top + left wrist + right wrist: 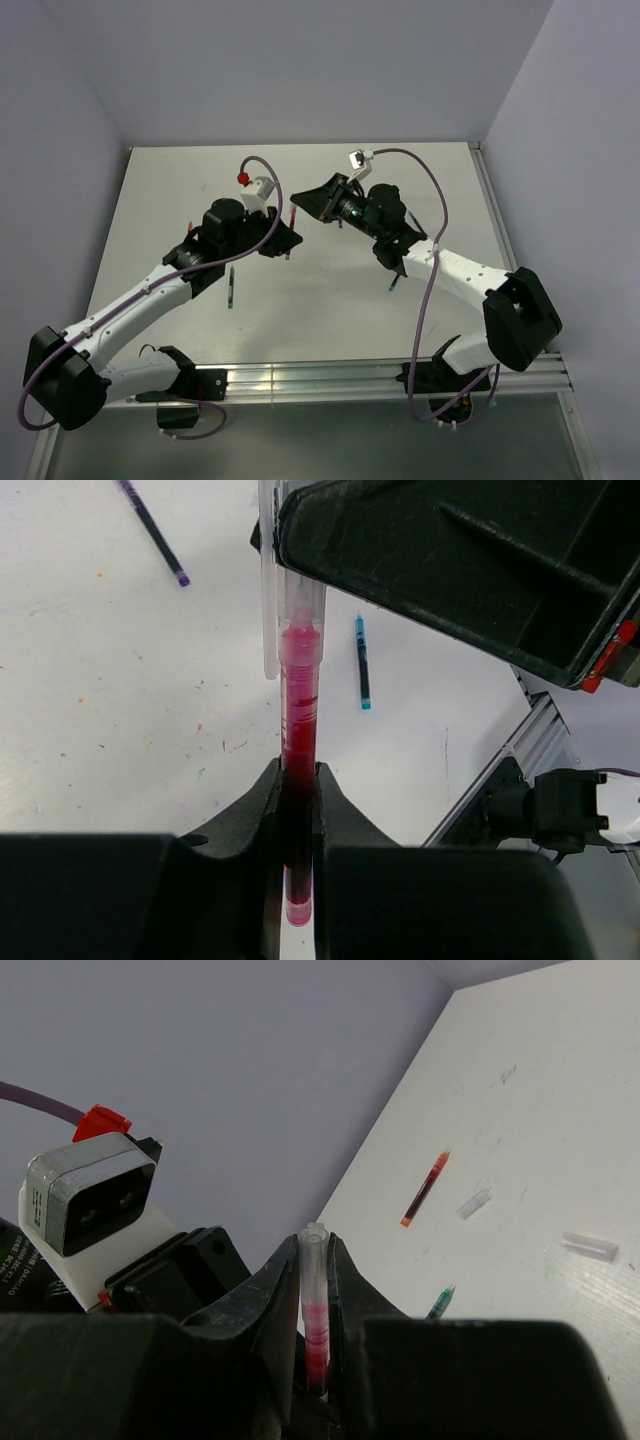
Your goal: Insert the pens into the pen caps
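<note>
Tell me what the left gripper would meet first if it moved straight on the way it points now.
Probably the table. The left gripper holds the red pen, whose front end sits in the clear cap that the right gripper clamps, but that gripper stands above and off to the side, not ahead. Depth is unclear.

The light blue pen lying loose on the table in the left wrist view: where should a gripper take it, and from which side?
Mid-barrel, from straight above. The light blue pen lies flat on the table, thin and straight, with bare surface along both long sides, so the fingers can straddle it crosswise. That likely leaves both ends free for capping.
</note>
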Robot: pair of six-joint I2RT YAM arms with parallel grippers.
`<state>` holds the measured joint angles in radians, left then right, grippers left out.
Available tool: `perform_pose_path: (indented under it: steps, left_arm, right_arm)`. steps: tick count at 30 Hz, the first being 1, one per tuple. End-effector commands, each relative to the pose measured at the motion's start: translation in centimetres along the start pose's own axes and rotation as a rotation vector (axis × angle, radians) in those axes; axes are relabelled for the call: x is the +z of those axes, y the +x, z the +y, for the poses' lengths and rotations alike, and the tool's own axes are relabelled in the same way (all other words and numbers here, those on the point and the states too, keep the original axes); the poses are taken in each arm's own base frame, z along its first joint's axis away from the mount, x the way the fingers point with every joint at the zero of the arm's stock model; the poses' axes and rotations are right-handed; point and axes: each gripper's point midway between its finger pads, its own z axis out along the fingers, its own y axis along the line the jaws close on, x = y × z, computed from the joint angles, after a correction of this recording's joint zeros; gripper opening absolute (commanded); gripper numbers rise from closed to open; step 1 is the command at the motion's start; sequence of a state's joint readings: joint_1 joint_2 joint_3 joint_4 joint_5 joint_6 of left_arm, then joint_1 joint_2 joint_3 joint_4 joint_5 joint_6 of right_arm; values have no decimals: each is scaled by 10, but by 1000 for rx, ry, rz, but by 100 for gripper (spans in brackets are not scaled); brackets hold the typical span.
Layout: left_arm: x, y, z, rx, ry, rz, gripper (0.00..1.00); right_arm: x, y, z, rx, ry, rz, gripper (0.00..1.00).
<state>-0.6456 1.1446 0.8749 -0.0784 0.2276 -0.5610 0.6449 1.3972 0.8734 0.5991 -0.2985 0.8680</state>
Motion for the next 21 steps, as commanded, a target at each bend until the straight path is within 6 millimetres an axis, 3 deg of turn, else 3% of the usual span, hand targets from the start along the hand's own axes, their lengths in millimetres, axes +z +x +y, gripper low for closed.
perform_pose_path:
  steps: [1,8,21]
  left_arm:
    - [-14,-88,6,36,-88,-300,0]
    - [-26,-100,17,19,-127,-354,0]
    - [-53,-121,8,45,-110,-460,0]
  right_arm:
    - [-13,63,62,-17,-254,291,0]
    - [-11,76,63,-23,-260,334,0]
    - [-8,87,60,-40,-242,386,0]
